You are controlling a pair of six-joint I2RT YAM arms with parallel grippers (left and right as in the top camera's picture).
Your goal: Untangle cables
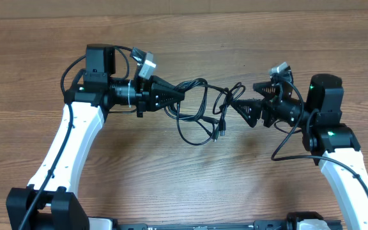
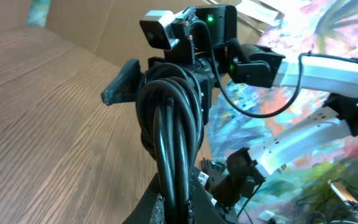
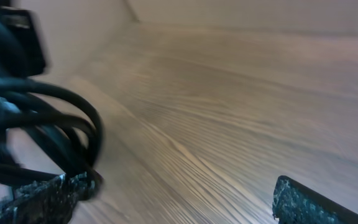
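The cables (image 1: 195, 119) are thin black cords in a loose tangle, hanging between my two grippers above the wooden table (image 1: 190, 185). Small plug ends (image 1: 220, 131) dangle at the lower right of the tangle. My left gripper (image 1: 179, 96) is shut on several strands; in the left wrist view the cables (image 2: 166, 112) run up from between its fingers (image 2: 178, 208). My right gripper (image 1: 230, 106) is at the tangle's right side. In the right wrist view its fingers (image 3: 179, 193) are wide apart, with blurred cable loops (image 3: 48, 118) against the left finger only.
The right arm (image 2: 191, 43) faces the left wrist camera closely. The arms' own thicker black wires (image 1: 286, 144) loop beside each wrist. Arm bases (image 1: 50, 207) stand at the table's front edge.
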